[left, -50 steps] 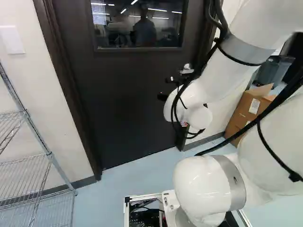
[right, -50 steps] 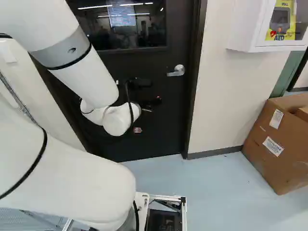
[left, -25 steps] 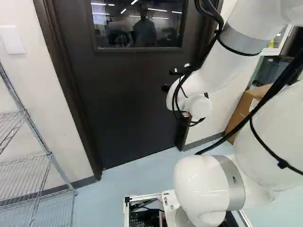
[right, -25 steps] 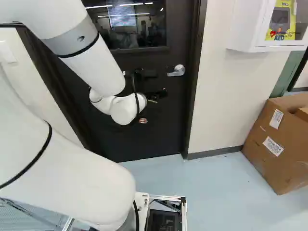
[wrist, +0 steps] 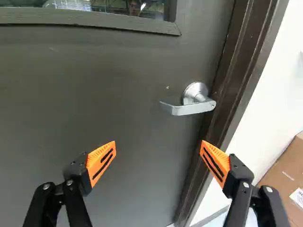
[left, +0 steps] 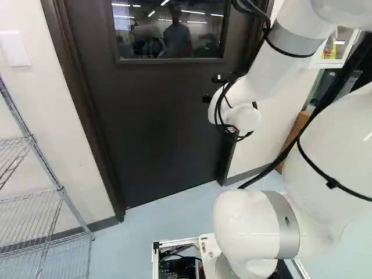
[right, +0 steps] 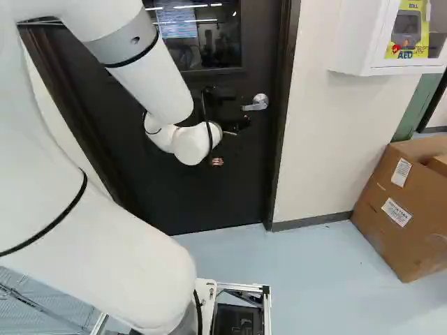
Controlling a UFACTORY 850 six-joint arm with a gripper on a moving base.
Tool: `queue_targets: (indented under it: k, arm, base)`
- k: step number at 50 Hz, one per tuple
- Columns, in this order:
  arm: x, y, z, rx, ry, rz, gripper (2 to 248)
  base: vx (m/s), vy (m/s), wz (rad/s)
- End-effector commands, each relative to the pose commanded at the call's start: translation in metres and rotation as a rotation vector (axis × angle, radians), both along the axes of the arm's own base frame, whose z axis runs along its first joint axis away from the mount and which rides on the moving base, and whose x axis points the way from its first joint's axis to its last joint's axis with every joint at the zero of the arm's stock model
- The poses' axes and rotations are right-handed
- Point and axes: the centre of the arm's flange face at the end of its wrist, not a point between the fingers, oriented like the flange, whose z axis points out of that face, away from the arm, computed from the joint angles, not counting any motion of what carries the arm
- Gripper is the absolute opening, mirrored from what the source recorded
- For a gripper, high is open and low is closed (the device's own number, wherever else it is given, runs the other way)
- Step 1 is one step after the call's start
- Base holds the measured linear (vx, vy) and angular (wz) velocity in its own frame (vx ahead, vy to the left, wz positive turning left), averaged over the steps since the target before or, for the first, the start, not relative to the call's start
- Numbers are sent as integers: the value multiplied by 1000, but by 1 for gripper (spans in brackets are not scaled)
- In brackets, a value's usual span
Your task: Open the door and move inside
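Wire shelving [left: 60,188] stands at the left of the left base view; a cardboard box [right: 380,227] and white wall cabinet [right: 349,42] flank the right base view's right side.

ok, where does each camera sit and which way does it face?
Left base view: base, left of the arm, facing the door; arm fills the right.
Right base view: base, right of the arm, same heading; arm fills the left.
Wrist view: wrist, looking along the gripper at the handle; both open fingers show.
Shared: door and box in all three; handle in right base and wrist views.
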Motion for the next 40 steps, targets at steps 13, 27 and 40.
queue_targets:
  k: [13,27,40]
  arm:
    - [20,-12,14,-35,-21,18,247]
    - [40,-24,29,-87,-40,54,247]
    - [50,-35,42,-154,-52,104,247]
  base:
    - [0,0,0]
    - [0,0,0]
    - [0,0,0]
